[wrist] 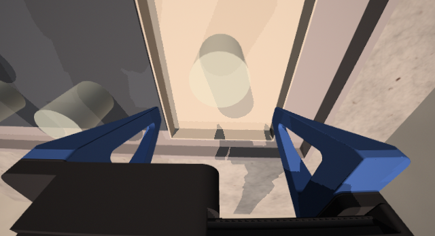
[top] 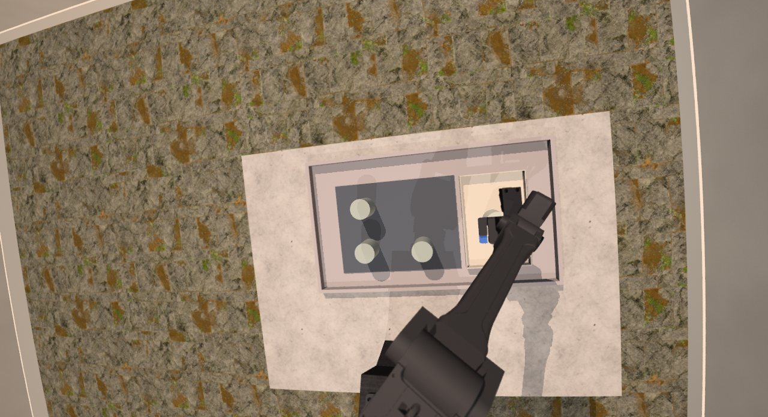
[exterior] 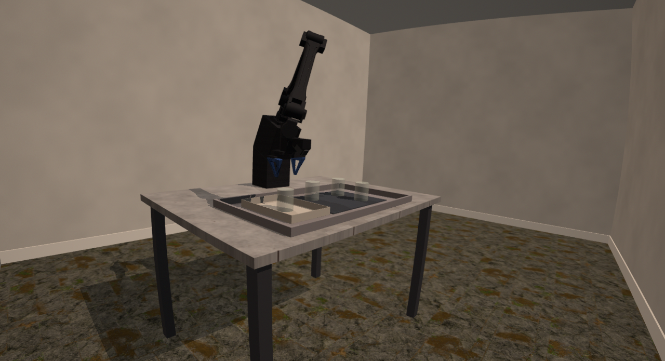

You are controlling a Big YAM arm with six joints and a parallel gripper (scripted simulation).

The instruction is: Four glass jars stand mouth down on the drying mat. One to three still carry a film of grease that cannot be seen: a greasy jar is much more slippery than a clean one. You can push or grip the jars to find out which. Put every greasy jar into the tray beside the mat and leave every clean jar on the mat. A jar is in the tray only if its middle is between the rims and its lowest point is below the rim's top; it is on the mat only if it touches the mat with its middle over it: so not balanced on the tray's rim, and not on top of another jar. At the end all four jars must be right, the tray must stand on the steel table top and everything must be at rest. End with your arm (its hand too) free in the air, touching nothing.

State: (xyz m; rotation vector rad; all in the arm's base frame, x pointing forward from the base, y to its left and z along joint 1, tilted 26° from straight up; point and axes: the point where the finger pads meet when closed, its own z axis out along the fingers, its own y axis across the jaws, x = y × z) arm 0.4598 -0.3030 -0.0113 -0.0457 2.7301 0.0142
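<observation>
From my remote station, near to far: the open gripper [top: 501, 237] [exterior: 286, 174] [wrist: 216, 113] is above the tray, fingers wide and holding 0 jars. On the mat [top: 397, 200] [exterior: 326, 205] [wrist: 112, 32] at left, 2 jars stand near, the near-left jar [top: 364, 252] [exterior: 337, 186] [wrist: 9, 101] and near-right jar [top: 422, 251] [exterior: 311, 190] [wrist: 75, 108]. Farther, 1 tray jar [top: 491, 214] [exterior: 284, 199] [wrist: 220, 77] stands inside the tray [top: 462, 221] [exterior: 292, 217] [wrist: 149, 52] at right; 1 far-left jar [top: 359, 209] [exterior: 361, 191] stands on the mat.

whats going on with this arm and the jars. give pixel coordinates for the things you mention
The arm isn't handling anything: its gripper [exterior: 286, 174] [wrist: 216, 113] is open above the table, on the arm's side of a glass jar [exterior: 284, 200] [wrist: 220, 77] standing in the cream tray [top: 467, 221] [exterior: 310, 215] [wrist: 166, 93]. The other three jars stand on the dark drying mat [top: 394, 216] [exterior: 339, 206] [wrist: 98, 32]. So one jar is in the tray and three are on the mat; which are greasy can't be seen.
</observation>
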